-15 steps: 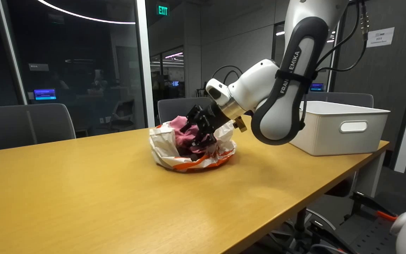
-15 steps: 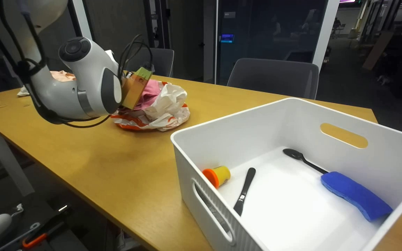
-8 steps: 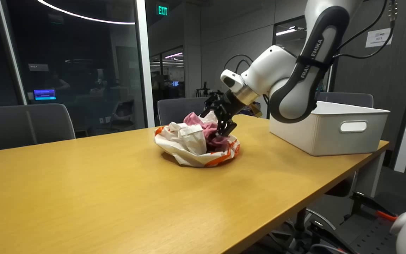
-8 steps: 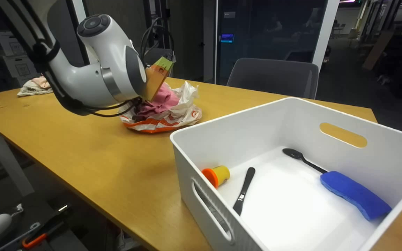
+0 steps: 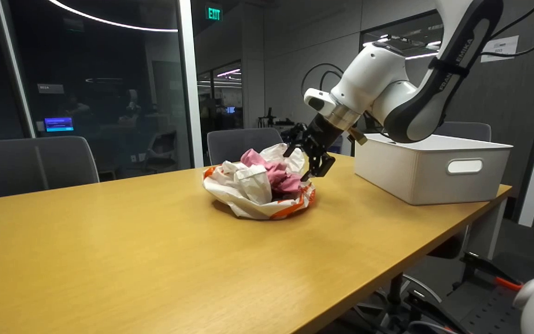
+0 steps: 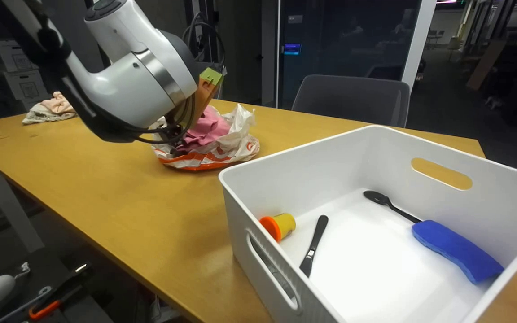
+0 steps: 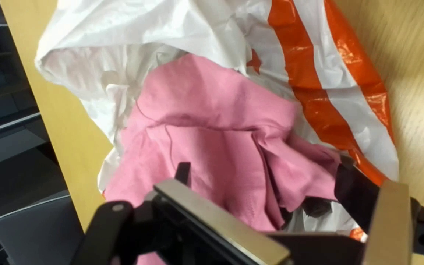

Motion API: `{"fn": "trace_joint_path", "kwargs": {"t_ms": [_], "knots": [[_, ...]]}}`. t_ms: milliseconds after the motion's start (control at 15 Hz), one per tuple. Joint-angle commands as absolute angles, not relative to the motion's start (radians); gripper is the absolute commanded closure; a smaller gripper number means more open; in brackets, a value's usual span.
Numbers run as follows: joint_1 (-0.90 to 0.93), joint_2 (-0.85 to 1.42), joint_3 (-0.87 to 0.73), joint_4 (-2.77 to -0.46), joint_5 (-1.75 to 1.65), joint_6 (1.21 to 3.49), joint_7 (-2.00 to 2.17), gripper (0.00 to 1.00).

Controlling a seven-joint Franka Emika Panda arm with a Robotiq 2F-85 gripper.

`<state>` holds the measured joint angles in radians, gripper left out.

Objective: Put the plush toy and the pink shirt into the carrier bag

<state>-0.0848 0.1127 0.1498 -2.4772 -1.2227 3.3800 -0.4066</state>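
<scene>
The white carrier bag with orange stripes (image 5: 248, 202) lies crumpled on the table; it also shows in an exterior view (image 6: 236, 146) and the wrist view (image 7: 304, 70). The pink shirt (image 5: 271, 172) lies bunched in its mouth, also visible in an exterior view (image 6: 211, 128) and the wrist view (image 7: 212, 95). A small dark brown patch (image 7: 315, 207) shows under the shirt, perhaps the plush toy, which is otherwise hidden. My gripper (image 5: 296, 166) is just above the bag's edge beside the shirt. In the wrist view my gripper (image 7: 263, 176) has its fingers wide apart, holding nothing.
A large white bin (image 6: 258, 179) stands near the bag. It holds a yellow pot with orange lid (image 6: 278, 226), a black knife (image 6: 314, 244), a black spoon (image 6: 391, 204) and a blue piece (image 6: 456, 249). A cloth pile (image 6: 50, 110) lies at the table's far end.
My gripper has drawn back up out of the shirt, toward the bin in an exterior view. The bag shifted slightly and changed shape, then stayed still. The shirt stays in the bag.
</scene>
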Motion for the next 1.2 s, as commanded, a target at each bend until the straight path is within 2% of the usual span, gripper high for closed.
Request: {"fn": "trace_joint_path", "kwargs": {"t_ms": [0,67,400,733,800,1133], "knots": [[-0.125,0.048,0.168,-2.464,-1.307,3.336,-0.394,0.0],[-0.061,0.04,0.103,-2.464,-1.284,3.33,-0.426,0.0],[-0.035,-0.011,0.068,-2.47,-1.325,3.239,-0.481,0.0],[-0.068,-0.084,0.082,-2.504,-1.162,3.113,-0.834,0.0],[-0.035,-0.017,0.059,-2.474,-1.231,3.142,-0.713,0.0],[-0.036,-0.051,0.052,-2.484,-1.197,3.119,-0.791,0.0]]}}
